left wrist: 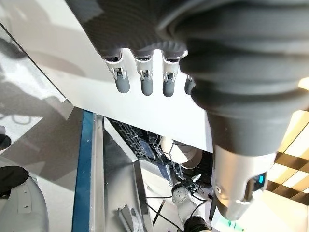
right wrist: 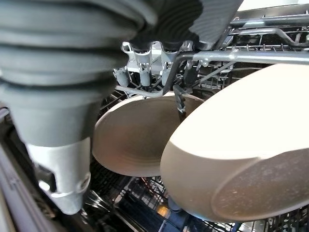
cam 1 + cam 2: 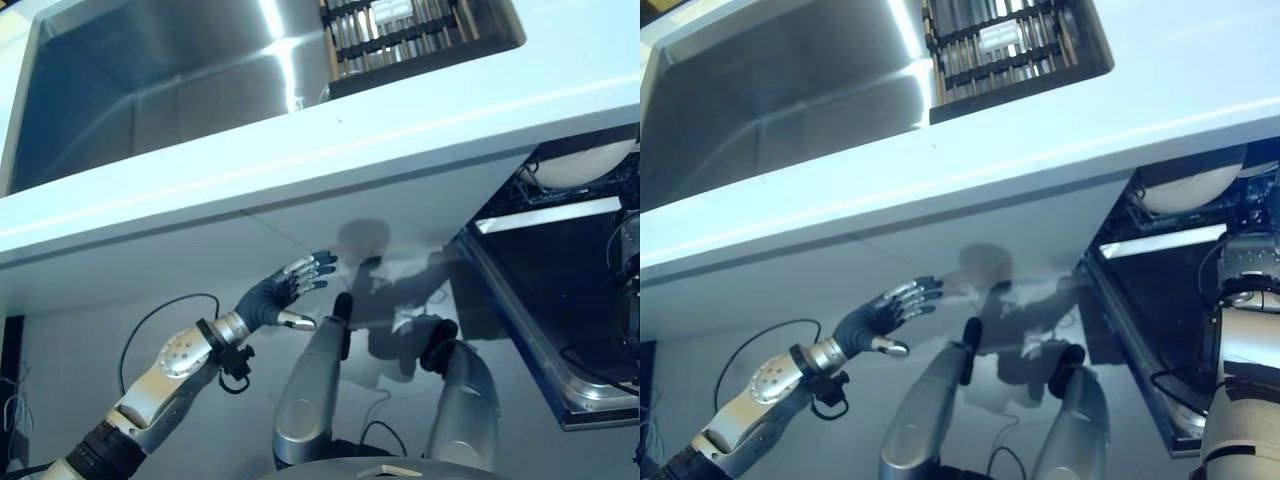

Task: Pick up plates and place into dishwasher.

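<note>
A: Plates (image 2: 130, 140) count?
B: Two, standing in dishwasher rack (image 2: 251, 55), one just behind other.
A: Right hand (image 2: 154, 53)?
B: At rack wire, grip unclear.
A: Left hand (image 3: 290, 290)?
B: Fingers spread, empty, below counter (image 3: 300, 160).

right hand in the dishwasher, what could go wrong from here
The right hand sits among the rack wires; pulling back carelessly could snag its fingers. Two beige dishes, a plate and a bowl, stand close below it, so a sideways move might knock them together. The open dishwasher door juts out beside the robot; stepping right risks bumping it. The left hand hangs open before the cabinet front.
</note>
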Tool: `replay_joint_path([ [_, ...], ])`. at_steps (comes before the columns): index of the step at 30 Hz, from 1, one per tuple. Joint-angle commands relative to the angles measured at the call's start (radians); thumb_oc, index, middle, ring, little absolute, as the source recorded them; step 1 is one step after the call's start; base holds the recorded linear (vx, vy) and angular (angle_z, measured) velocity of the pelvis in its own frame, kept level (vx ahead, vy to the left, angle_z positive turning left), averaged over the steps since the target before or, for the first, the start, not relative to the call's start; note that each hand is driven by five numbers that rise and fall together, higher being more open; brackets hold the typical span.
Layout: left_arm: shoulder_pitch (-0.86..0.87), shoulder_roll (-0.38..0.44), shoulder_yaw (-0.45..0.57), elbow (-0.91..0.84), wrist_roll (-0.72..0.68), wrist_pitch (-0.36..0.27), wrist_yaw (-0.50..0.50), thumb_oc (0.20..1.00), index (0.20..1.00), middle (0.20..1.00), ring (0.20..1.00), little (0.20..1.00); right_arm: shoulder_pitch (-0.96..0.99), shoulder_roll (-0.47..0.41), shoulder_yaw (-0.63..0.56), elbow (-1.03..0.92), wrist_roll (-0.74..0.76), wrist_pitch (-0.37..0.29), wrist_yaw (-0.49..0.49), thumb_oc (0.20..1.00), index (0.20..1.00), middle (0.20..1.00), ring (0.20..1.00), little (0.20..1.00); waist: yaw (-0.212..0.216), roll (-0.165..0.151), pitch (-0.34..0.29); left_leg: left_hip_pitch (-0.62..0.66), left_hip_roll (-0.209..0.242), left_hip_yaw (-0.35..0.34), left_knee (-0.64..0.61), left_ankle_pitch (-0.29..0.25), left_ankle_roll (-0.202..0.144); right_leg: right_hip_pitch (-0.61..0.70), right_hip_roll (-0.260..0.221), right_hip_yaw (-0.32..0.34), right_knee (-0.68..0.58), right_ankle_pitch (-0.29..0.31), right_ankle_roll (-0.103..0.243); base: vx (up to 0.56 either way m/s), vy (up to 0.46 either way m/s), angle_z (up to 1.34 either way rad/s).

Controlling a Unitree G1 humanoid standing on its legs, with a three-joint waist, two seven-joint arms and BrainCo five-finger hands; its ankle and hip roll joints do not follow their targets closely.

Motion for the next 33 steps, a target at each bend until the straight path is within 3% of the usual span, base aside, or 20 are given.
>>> replay_joint_path([
  [1,0.014,0.02,0.003,-0.056,-0.019,-0.024,-0.013,1.0,1.0,1.0,1.0,1.0,-0.12,0.01,0.024,-0.11,0.034,-0.034,0.076,1.0,1.0,1.0,1.0,1.0,0.07,-0.018,-0.056,-0.086,0.024,0.034,-0.075,0.073,0.048,-0.002,0.053,0.028,-0.016,-0.008,0.037,0.02,-0.073,0.24],
  [7,0.013,0.025,0.006,-0.055,-0.018,-0.032,-0.028,1.0,1.0,1.0,1.0,1.0,-0.149,0.03,0.056,-0.11,0.016,-0.053,0.04,1.0,1.0,1.0,1.0,1.0,0.08,-0.023,-0.043,-0.092,0.018,0.021,-0.132,0.119,0.05,-0.022,0.073,0.015,-0.039,0.017,0.026,-0.02,-0.037,0.17],
  [16,-0.005,0.023,0.007,-0.05,-0.014,-0.04,-0.041,1.0,1.0,1.0,1.0,1.0,-0.147,0.041,0.062,-0.088,-0.029,-0.062,0.038,1.0,1.0,1.0,1.0,1.0,0.071,-0.025,-0.042,-0.089,0.009,0.036,-0.137,0.088,0.056,-0.036,0.066,0.036,-0.038,0.008,0.043,-0.02,0.021,-0.01],
  [23,0.017,0.023,0.051,-0.044,-0.043,-0.032,-0.097,1.0,1.0,1.0,1.0,1.0,-0.087,0.033,0.029,-0.091,-0.028,-0.026,0.09,1.0,1.0,1.0,1.0,1.0,0.074,-0.038,-0.061,-0.076,0.008,0.058,-0.13,0.088,0.06,-0.01,0.057,0.019,-0.074,0.033,0.041,-0.04,0.046,-0.04],
  [33,0.077,-0.002,0.112,0.026,-0.025,-0.05,-0.142,1.0,1.0,1.0,1.0,1.0,0.208,0.074,-0.087,-0.173,0.055,0.044,0.221,1.0,1.0,1.0,1.0,1.0,0.043,-0.131,-0.12,0.003,0.02,0.091,-0.096,0.024,0.062,0.121,0.083,0.027,-0.185,0.053,0.048,0.02,0.052,-0.09],
])
